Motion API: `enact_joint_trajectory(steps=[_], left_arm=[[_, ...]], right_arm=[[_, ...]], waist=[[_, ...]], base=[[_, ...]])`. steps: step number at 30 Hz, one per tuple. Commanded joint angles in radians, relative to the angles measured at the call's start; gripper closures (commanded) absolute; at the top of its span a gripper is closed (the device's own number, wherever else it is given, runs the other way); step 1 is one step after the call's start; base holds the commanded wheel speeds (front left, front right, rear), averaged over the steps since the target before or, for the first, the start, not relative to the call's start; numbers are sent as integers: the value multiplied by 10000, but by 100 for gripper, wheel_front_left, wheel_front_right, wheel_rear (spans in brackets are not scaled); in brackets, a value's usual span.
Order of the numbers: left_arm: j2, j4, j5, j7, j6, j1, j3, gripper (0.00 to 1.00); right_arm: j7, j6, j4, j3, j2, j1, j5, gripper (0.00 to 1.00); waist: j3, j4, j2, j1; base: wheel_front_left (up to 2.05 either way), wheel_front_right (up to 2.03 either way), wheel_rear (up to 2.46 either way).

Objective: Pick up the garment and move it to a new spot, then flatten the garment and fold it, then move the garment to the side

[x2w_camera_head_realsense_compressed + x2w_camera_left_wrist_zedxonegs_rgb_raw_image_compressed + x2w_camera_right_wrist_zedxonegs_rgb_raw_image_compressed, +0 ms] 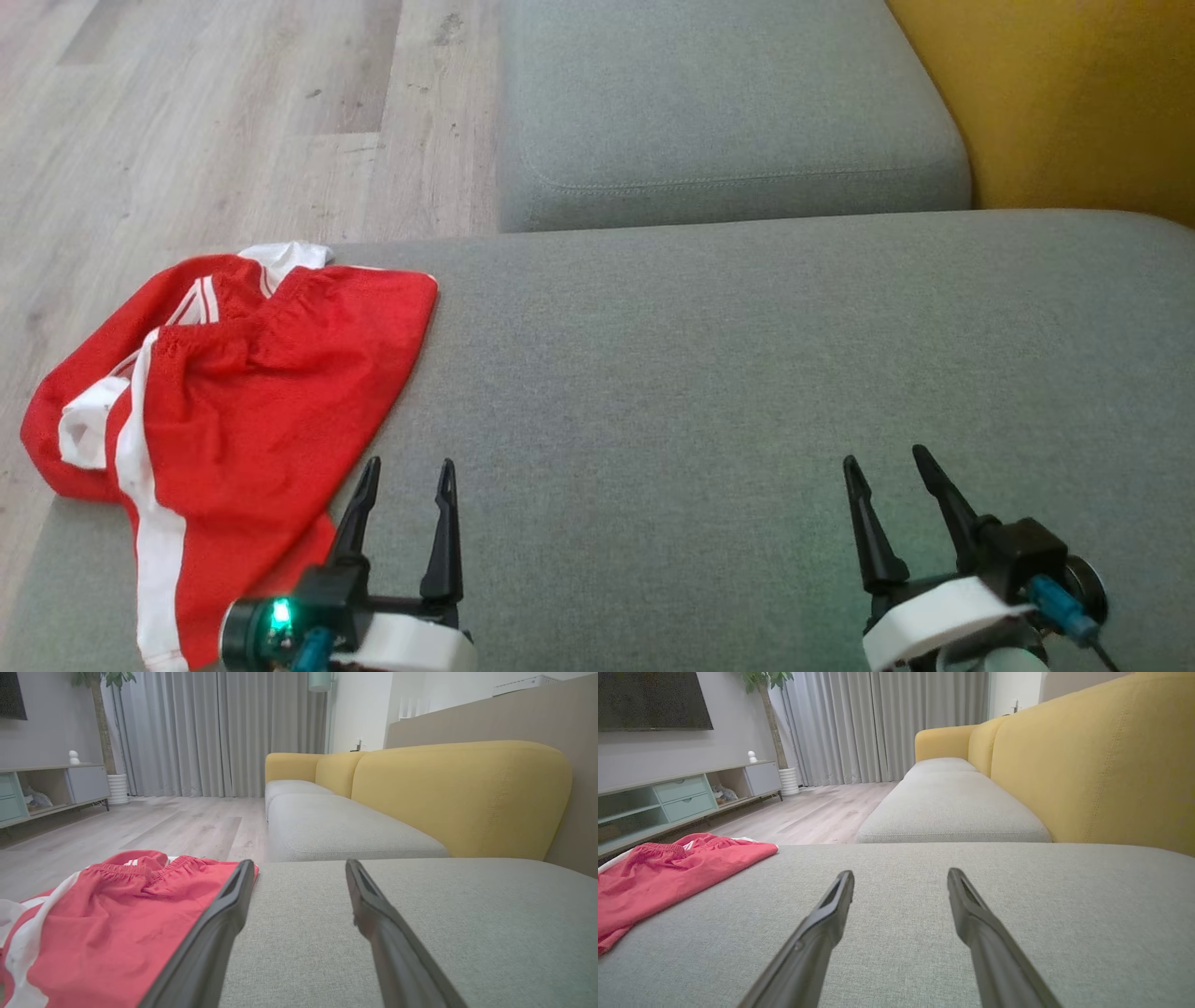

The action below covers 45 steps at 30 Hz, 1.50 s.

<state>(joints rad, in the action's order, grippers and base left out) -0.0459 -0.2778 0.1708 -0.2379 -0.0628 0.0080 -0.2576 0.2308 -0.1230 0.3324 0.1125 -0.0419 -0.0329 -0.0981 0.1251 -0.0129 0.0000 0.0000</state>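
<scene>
I hold both grippers, left gripper [411,464] and right gripper [884,455], fully spread and empty. The red garment [233,401] lies rumpled at the seat cushion's [700,373] left edge. Judged progress: none yet; pickup, flattening, folding and the final move all remain.

Soft, even daylight, faint shadows; wrist views bow at edges, near jaws blurred.

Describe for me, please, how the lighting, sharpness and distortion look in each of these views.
Head view: soft, even light, no hard shadows; a green lamp glows behind the left gripper. Left wrist view: wide-angle stretch, near ends of the fingers blurred, red shorts washed pinkish. Right wrist view: same stretch, fingers soft toward the bottom edge, sofa cushion sharp.
</scene>
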Motion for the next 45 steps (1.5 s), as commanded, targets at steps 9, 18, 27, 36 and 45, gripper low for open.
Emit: enact_joint_trajectory(steps=[9,18,27,36,45], left_arm=[[-43,291,-599,-239,-142,-553,122,0],[-43,258,-625,-239,-156,-612,180,0],[-43,348,-761,-239,-227,-610,525,0],[-45,797,-1048,-239,-83,-606,1123,0],[-44,1873,-1096,-239,-408,-510,1822,0]], right_arm=[[310,-77,-218,248,-83,322,668,0],[310,-77,-189,199,-83,266,638,0],[310,-77,-254,95,-83,238,584,0],[310,-77,-323,-167,-83,313,700,0],[310,-77,-157,-116,-83,893,1061,0]], waist=[[-1,-98,0,0],[-57,-508,0,0],[-292,-2302,0,0],[-796,-4476,0,0],[-1303,-4885,0,0]], base=[[0,0,0],[0,0,0],[0,0,0],[0,0,0],[0,0,0]])
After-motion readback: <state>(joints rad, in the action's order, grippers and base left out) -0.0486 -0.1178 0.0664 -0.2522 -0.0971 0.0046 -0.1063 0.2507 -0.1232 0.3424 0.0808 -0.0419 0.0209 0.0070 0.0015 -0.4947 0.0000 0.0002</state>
